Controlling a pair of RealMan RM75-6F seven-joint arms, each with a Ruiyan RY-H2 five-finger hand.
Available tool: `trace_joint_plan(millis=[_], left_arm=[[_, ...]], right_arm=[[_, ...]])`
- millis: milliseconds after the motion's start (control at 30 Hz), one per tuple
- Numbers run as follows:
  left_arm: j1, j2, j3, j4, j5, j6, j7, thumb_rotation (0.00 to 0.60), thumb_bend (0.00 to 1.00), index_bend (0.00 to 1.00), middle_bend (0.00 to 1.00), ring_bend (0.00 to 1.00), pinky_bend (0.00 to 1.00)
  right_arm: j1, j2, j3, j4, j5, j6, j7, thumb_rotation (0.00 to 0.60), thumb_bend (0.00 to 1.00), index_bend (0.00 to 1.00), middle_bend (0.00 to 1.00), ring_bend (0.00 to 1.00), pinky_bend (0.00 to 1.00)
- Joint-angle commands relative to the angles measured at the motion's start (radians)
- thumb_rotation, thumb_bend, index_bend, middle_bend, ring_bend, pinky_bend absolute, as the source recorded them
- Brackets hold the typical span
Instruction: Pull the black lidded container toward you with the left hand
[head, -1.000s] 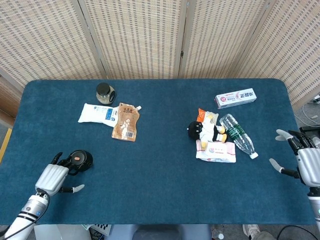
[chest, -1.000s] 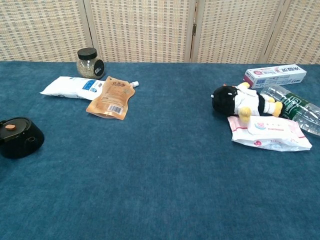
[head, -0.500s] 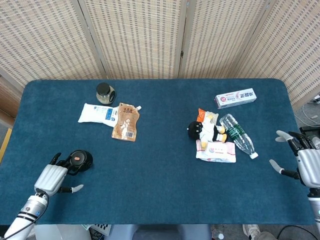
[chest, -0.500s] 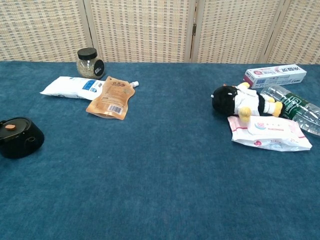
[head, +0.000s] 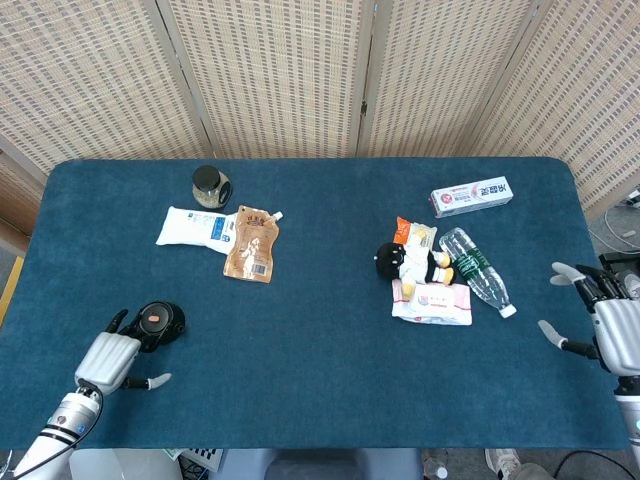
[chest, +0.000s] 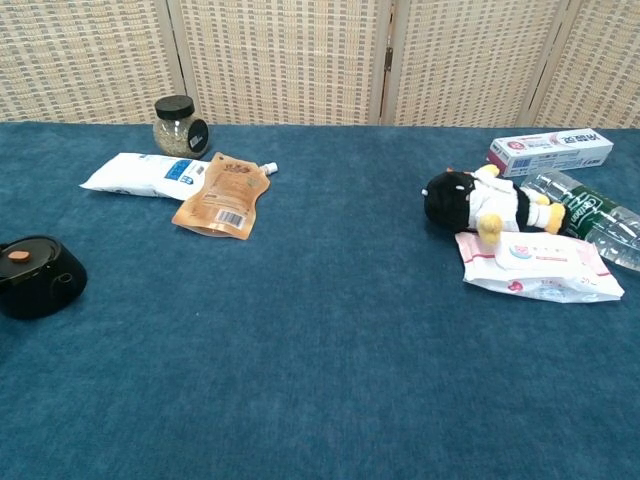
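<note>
Because the left hand only hooks its spread fingers against the black lidded container near the desk's front-left corner (no real grip shows), I judge a quick pull could slip off or tip it.

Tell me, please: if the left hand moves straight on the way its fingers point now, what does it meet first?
The left hand points up and to the right, at the black lidded container right ahead. It would meet that first; the fingers look already at its near side, though contact is unclear.
</note>
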Motion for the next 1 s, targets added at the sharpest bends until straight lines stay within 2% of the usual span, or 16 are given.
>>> trace_joint_plan(millis=[33, 267, 600, 733, 1000], left_arm=[[0.000, -0.003, 0.001, 0.003, -0.002, -0.002, 0.003, 0.167, 0.10, 0.41, 0.42, 0.29, 0.00], [0.001, -0.017, 0.004, 0.011, -0.010, -0.013, 0.012, 0.168, 0.10, 0.42, 0.44, 0.30, 0.00], [0.002, -0.031, 0.008, 0.015, -0.014, -0.021, 0.013, 0.164, 0.10, 0.45, 0.50, 0.38, 0.00], [0.000, -0.034, 0.006, 0.015, -0.015, -0.025, 0.009, 0.168, 0.10, 0.49, 0.59, 0.46, 0.00], [-0.009, -0.031, 0.007, 0.003, -0.025, -0.049, 0.001, 0.166, 0.10, 0.64, 0.85, 0.66, 0.00]], right_arm=[[0.000, -0.001, -0.001, 0.001, 0.002, -0.003, 0.000, 0.600, 0.25, 0.19, 0.33, 0.16, 0.15], [-0.002, 0.002, -0.004, -0.005, 0.001, -0.004, 0.001, 0.600, 0.25, 0.19, 0.33, 0.16, 0.15], [-0.005, 0.003, -0.005, -0.007, 0.004, -0.004, 0.000, 0.600, 0.25, 0.19, 0.33, 0.16, 0.15], [-0.007, 0.002, -0.004, -0.004, 0.004, -0.001, 0.004, 0.600, 0.25, 0.19, 0.33, 0.16, 0.15], [-0.011, 0.000, -0.004, 0.007, 0.006, 0.002, 0.015, 0.600, 0.25, 0.19, 0.33, 0.16, 0.15]])
